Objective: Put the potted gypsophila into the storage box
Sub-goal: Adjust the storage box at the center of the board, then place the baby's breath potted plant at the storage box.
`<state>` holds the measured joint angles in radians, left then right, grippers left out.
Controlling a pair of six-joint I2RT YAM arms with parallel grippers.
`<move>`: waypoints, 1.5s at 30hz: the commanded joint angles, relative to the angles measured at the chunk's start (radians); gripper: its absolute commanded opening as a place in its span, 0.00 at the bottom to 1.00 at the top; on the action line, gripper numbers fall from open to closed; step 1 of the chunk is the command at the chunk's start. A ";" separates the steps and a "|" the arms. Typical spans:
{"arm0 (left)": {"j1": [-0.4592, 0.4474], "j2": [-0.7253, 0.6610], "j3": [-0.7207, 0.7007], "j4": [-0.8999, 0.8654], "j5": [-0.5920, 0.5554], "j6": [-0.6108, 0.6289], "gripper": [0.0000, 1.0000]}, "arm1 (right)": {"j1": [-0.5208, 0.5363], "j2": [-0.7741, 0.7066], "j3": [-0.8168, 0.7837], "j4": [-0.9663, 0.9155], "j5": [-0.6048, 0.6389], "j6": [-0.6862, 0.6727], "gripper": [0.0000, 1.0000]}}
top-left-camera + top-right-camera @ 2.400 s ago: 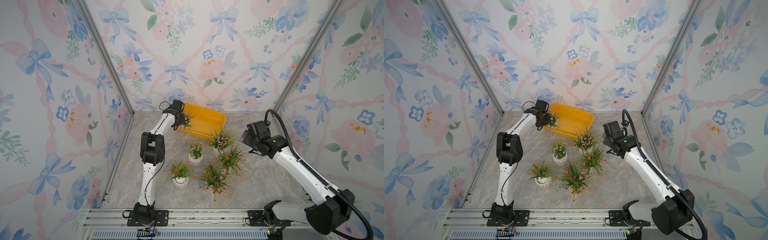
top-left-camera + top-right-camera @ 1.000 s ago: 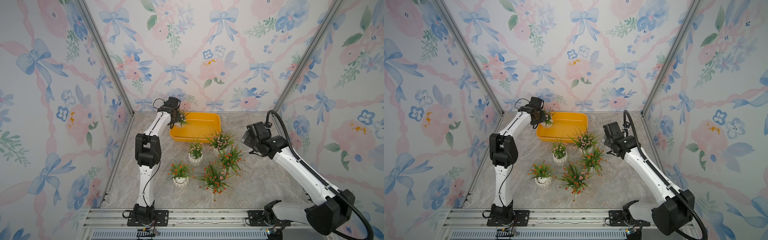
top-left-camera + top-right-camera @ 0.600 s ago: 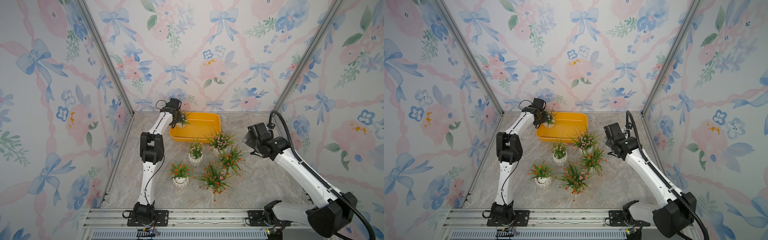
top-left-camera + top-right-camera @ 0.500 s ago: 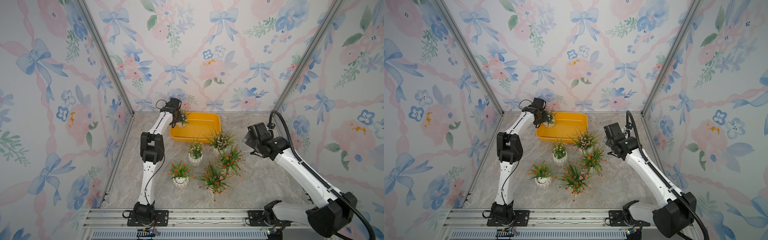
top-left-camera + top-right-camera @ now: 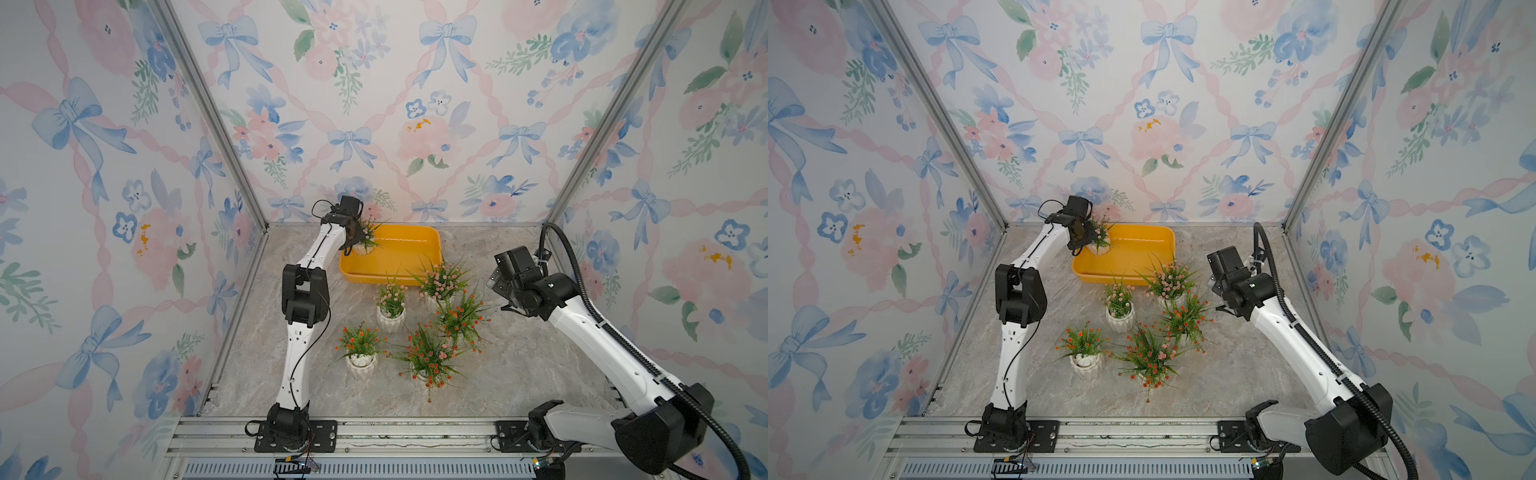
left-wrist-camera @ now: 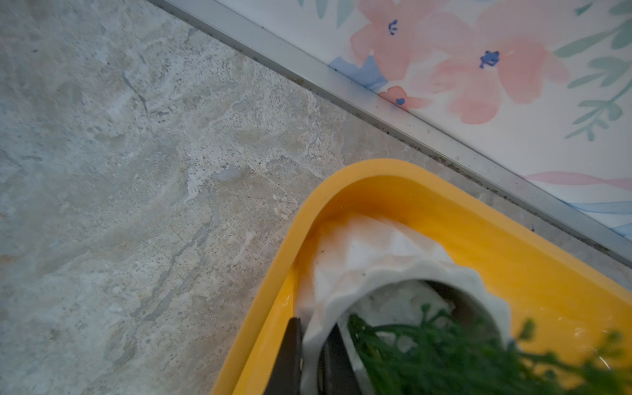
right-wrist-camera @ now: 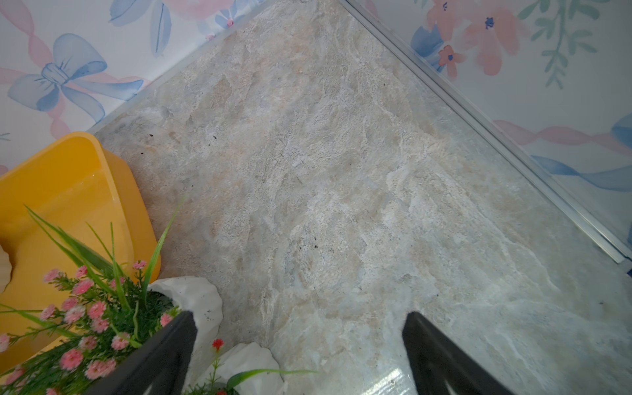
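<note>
The yellow storage box (image 5: 409, 254) (image 5: 1142, 253) lies by the back wall. My left gripper (image 5: 352, 240) (image 6: 313, 359) is shut on the rim of one potted gypsophila with pink flowers (image 5: 365, 246) (image 6: 372, 270), low inside the box's far left corner. Several more potted gypsophila stand on the table in front of the box, pink ones (image 5: 390, 318) (image 5: 442, 282) nearer to it and orange-red ones (image 5: 360, 361) (image 5: 461, 318) nearer the front. My right gripper (image 5: 494, 286) (image 7: 301, 321) is open with nothing between its fingers, just right of the pink pot (image 7: 196, 301).
The marble table (image 5: 519, 361) is walled in by flowered panels on three sides, with a metal rail (image 5: 374, 432) along the front. A white pot with a red flower (image 7: 249, 362) sits close under my right gripper.
The storage box lay skewed before and now lies square to the back wall. My left gripper has carried its pot down into the box's far left corner. The right arm has hardly moved.
</note>
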<state>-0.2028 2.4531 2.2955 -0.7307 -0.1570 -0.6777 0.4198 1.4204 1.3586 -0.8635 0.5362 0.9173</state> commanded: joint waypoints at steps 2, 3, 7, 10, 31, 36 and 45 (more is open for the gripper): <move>0.003 0.017 0.042 0.034 0.004 -0.015 0.19 | 0.000 0.018 -0.016 -0.044 0.025 0.021 0.97; 0.003 0.019 0.042 0.034 0.006 -0.016 0.26 | 0.001 0.018 -0.018 -0.046 0.025 0.025 0.97; 0.003 0.015 0.042 0.033 0.012 -0.024 0.43 | 0.007 0.017 -0.024 -0.046 0.025 0.035 0.97; 0.003 0.006 0.042 0.033 0.010 -0.027 0.48 | 0.012 0.020 -0.024 -0.048 0.025 0.038 0.97; -0.013 -0.290 -0.145 0.039 -0.061 0.133 0.69 | 0.019 0.063 0.018 -0.028 0.023 -0.033 0.97; -0.017 -0.386 -0.246 0.038 -0.053 0.156 0.70 | 0.022 0.095 0.043 -0.013 0.002 -0.054 0.97; -0.018 -0.637 -0.650 0.062 0.135 0.283 0.67 | 0.004 0.107 0.052 0.007 -0.004 -0.090 0.97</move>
<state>-0.2161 1.8942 1.7370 -0.6670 -0.1169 -0.4656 0.4309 1.4998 1.3762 -0.8673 0.5335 0.8543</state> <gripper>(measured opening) 0.675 0.972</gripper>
